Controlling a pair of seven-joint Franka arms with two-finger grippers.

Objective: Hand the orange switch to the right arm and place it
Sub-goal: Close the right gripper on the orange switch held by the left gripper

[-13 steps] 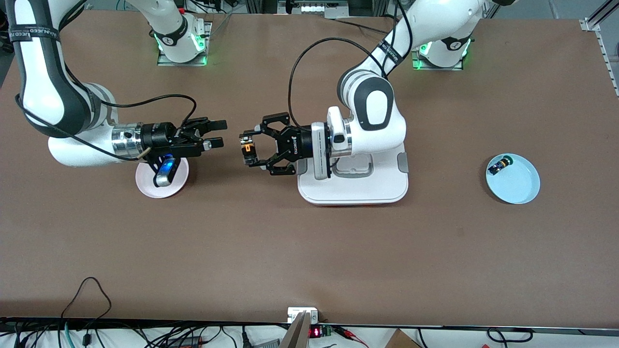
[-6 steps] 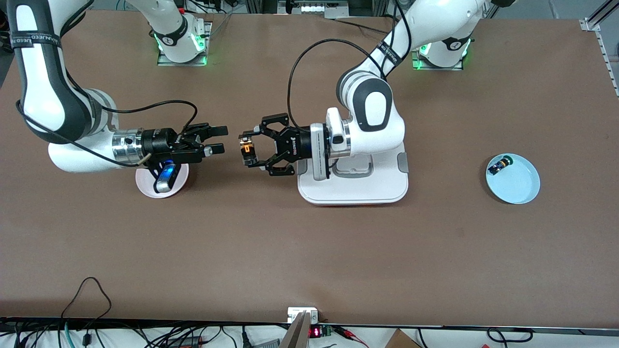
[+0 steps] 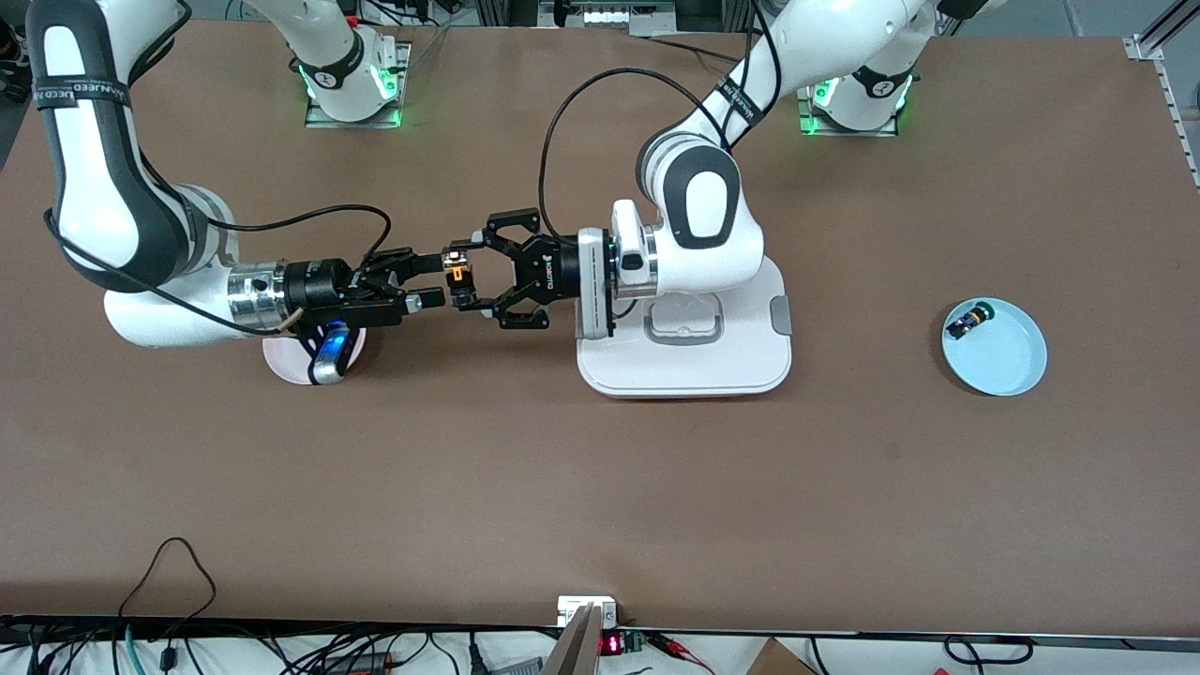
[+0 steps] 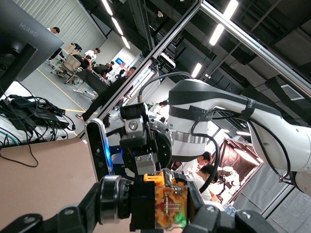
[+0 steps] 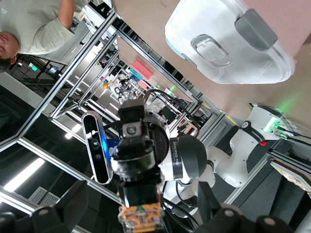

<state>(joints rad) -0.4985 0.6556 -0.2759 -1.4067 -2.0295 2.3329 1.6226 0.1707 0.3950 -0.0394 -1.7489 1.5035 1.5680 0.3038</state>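
Note:
The orange switch [image 3: 457, 274] is held above the table between the two arms. My left gripper [image 3: 461, 278], the wide black linkage one, is shut on the switch; the left wrist view shows it close up [image 4: 167, 204] in the gripper [image 4: 165, 209]. My right gripper [image 3: 439, 277], slim and black on a silver wrist, is open, with its fingertips on either side of the switch's end. In the right wrist view the switch [image 5: 141, 217] sits in the gap of that gripper [image 5: 143, 218], with both fingers apart from it.
A pink plate [image 3: 281, 361] lies under the right wrist. A white lidded tray [image 3: 684, 370] lies under the left wrist. A light blue plate [image 3: 1012, 361] toward the left arm's end of the table holds a dark blue-and-green part [image 3: 967, 321].
Both grippers moved toward each other. The left gripper carried the switch up to the right gripper's open fingers, closing the gap that showed earlier.

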